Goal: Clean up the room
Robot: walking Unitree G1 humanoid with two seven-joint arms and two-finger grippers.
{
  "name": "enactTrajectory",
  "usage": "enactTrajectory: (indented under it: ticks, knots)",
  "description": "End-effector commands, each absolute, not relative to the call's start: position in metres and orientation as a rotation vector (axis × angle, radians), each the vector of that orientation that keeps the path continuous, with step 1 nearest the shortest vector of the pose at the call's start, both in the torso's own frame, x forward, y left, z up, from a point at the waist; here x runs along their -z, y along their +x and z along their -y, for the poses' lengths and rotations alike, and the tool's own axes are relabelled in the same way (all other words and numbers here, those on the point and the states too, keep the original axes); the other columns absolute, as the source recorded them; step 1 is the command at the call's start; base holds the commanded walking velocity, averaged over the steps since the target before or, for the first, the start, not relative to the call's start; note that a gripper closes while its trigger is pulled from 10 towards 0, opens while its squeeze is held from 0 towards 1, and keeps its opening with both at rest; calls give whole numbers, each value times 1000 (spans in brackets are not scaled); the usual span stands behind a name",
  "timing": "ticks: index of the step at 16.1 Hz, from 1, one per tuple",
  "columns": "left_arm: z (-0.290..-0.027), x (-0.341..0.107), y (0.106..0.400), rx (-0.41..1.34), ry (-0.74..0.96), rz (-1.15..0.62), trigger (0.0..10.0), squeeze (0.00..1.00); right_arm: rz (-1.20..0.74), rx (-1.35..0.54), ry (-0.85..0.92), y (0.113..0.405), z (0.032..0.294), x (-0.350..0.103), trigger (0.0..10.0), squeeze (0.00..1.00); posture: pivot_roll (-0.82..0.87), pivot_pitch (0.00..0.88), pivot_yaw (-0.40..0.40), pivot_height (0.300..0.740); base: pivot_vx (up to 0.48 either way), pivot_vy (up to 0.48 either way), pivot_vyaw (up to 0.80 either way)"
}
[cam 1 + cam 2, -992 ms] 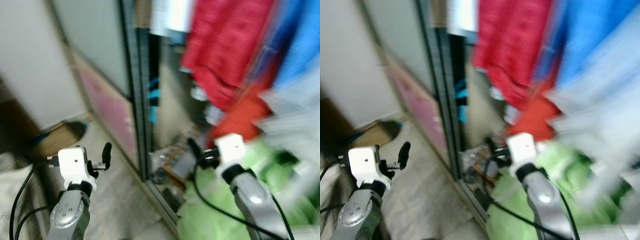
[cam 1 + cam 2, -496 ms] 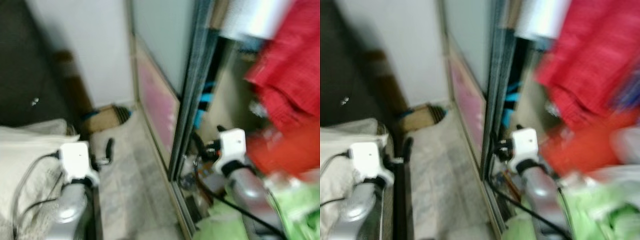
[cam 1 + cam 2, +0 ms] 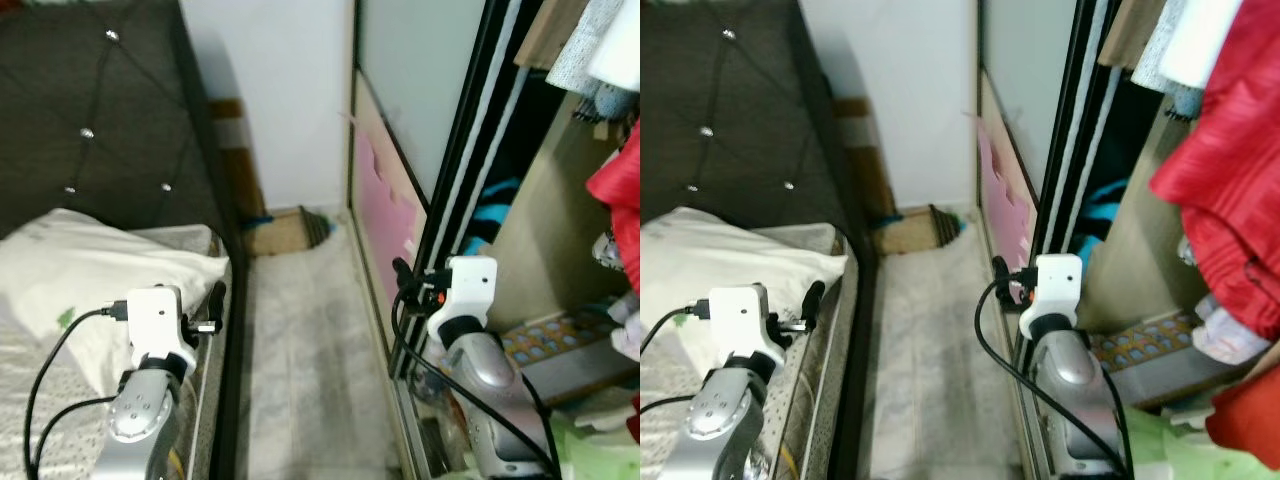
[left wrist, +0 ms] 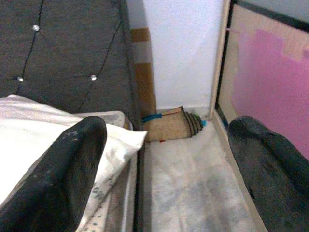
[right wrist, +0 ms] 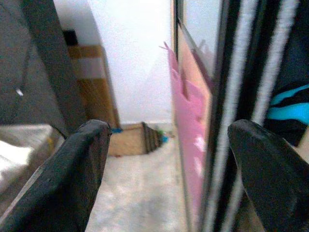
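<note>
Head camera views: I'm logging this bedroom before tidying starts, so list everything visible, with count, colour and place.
Headboard: one, dark grey, tufted, behind the bed.
Pillow: one, white, on the bed.
Cardboard box: one, brown, at the far end of the floor strip.
Sliding wardrobe door: one, grey and pink panels, beside the floor strip.
Red garment: one, hanging in the wardrobe.
Left gripper: open, over the bed edge.
Right gripper: open, by the wardrobe door.

Both silver arms are raised forward at the elbows; the left gripper (image 4: 164,159) and right gripper (image 5: 166,164) are held with fingers spread wide, empty.
</note>
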State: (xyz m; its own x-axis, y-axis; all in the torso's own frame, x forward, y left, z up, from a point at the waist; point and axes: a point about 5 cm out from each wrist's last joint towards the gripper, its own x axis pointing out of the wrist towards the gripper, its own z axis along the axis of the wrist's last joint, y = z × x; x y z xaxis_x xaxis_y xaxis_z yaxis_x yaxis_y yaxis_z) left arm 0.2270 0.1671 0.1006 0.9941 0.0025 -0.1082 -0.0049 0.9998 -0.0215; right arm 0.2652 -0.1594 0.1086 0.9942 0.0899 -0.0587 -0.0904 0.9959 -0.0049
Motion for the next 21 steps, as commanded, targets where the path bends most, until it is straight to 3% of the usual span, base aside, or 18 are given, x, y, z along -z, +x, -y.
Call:
enactTrajectory:
  ticks: [1, 6, 13, 21]
  knots:
    - [-169, -102, 228, 2, -10, -104, 10000, 0, -49, -104, -14, 266, 159, -112, 10000, 0, -44, 0, 9, 740, 0, 0, 800]
    - [-185, -116, 238, -91, -41, -42, 10000, 0, -37, -165, -19, 278, 148, -116, 10000, 0, -37, 0, -23, 740, 0, 0, 800]
    - [-176, -108, 231, -26, 2, -92, 10000, 0, -14, -176, -21, 283, 146, -119, 10000, 0, -22, 0, -12, 740, 0, 0, 800]
    - [-185, -108, 229, -101, 39, -82, 10000, 0, -25, -172, -22, 282, 148, -116, 10000, 0, -15, 0, -24, 740, 0, 0, 800]
